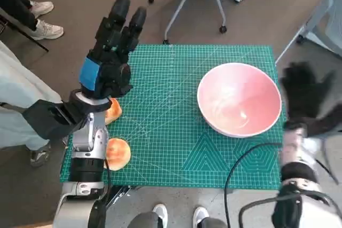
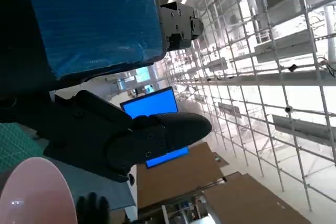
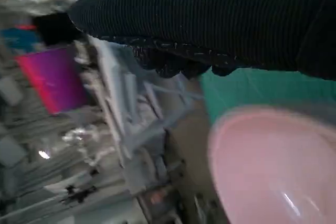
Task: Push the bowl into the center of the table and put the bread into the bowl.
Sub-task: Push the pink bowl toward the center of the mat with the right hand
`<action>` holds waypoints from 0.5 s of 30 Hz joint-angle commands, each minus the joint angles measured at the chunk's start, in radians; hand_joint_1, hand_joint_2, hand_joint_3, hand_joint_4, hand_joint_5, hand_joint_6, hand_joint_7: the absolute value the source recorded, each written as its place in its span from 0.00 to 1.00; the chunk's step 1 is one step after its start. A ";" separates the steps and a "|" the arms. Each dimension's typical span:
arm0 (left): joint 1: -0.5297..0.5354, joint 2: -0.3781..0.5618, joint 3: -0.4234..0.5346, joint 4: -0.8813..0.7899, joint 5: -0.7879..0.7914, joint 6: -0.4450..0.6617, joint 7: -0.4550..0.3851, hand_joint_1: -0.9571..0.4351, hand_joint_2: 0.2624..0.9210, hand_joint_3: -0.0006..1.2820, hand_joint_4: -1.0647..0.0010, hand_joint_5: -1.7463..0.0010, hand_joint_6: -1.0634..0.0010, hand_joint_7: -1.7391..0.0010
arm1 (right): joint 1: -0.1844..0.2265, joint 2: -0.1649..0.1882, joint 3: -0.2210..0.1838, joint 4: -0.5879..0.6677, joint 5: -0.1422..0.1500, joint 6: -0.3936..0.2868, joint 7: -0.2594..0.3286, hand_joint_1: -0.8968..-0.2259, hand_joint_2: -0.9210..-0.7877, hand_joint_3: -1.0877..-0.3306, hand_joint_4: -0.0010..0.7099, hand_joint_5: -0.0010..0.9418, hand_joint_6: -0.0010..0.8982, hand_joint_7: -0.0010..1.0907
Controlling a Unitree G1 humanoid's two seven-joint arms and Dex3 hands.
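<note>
Raised off the mat, the left hand (image 1: 109, 52) holds nothing, fingers loosely extended. Bread rolls (image 1: 115, 153) lie beneath its forearm. Beside the off-center pink bowl (image 1: 239, 100), the right hand (image 1: 305, 93) spreads empty fingers, apparently poised to push.

Between your raised, spread left hand (image 1: 113, 52) and the wide pink bowl (image 1: 239, 99) the green gridded cutting mat (image 1: 165, 132) lies bare; two round orange-brown bread rolls (image 1: 117, 153) sit under your left forearm; your gloved right hand (image 1: 305, 92) stands just beside the bowl's outer rim.
</note>
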 commanded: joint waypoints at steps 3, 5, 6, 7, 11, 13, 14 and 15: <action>0.034 0.024 0.019 -0.028 -0.015 0.012 -0.003 0.19 1.00 0.52 0.97 1.00 1.00 0.94 | -0.022 0.048 0.002 0.013 -0.008 0.038 -0.006 0.36 0.00 0.15 0.22 0.02 0.23 0.17; 0.040 0.028 0.024 -0.037 -0.021 0.017 -0.003 0.19 1.00 0.51 0.97 1.00 1.00 0.94 | -0.028 0.061 0.003 0.013 -0.010 0.041 -0.003 0.36 0.00 0.16 0.22 0.02 0.23 0.17; 0.043 0.030 0.026 -0.041 -0.024 0.019 -0.003 0.19 1.00 0.51 0.97 1.00 1.00 0.94 | -0.030 0.065 0.003 0.014 -0.011 0.042 -0.002 0.36 0.00 0.17 0.22 0.02 0.23 0.17; 0.046 0.032 0.030 -0.045 -0.029 0.023 -0.004 0.19 1.00 0.51 0.97 1.00 1.00 0.95 | -0.033 0.071 0.005 0.014 -0.014 0.044 0.000 0.36 0.00 0.17 0.22 0.02 0.23 0.17; 0.063 0.037 0.041 -0.067 -0.044 0.034 -0.004 0.20 1.00 0.49 0.97 1.00 0.99 0.94 | -0.044 0.089 0.008 0.017 -0.020 0.048 0.008 0.35 0.00 0.18 0.21 0.01 0.23 0.17; 0.072 0.039 0.044 -0.075 -0.048 0.035 -0.003 0.20 1.00 0.48 0.96 1.00 0.99 0.94 | -0.049 0.095 0.008 0.018 -0.021 0.052 0.013 0.34 0.00 0.20 0.21 0.01 0.24 0.18; 0.075 0.040 0.046 -0.078 -0.048 0.035 -0.003 0.20 1.00 0.48 0.96 1.00 0.99 0.94 | -0.051 0.097 0.008 0.019 -0.022 0.054 0.016 0.33 0.00 0.20 0.21 0.01 0.24 0.18; 0.080 0.042 0.049 -0.082 -0.046 0.035 0.001 0.20 1.00 0.48 0.96 1.00 0.99 0.94 | -0.054 0.102 0.010 0.019 -0.023 0.055 0.018 0.33 0.00 0.21 0.21 0.01 0.24 0.18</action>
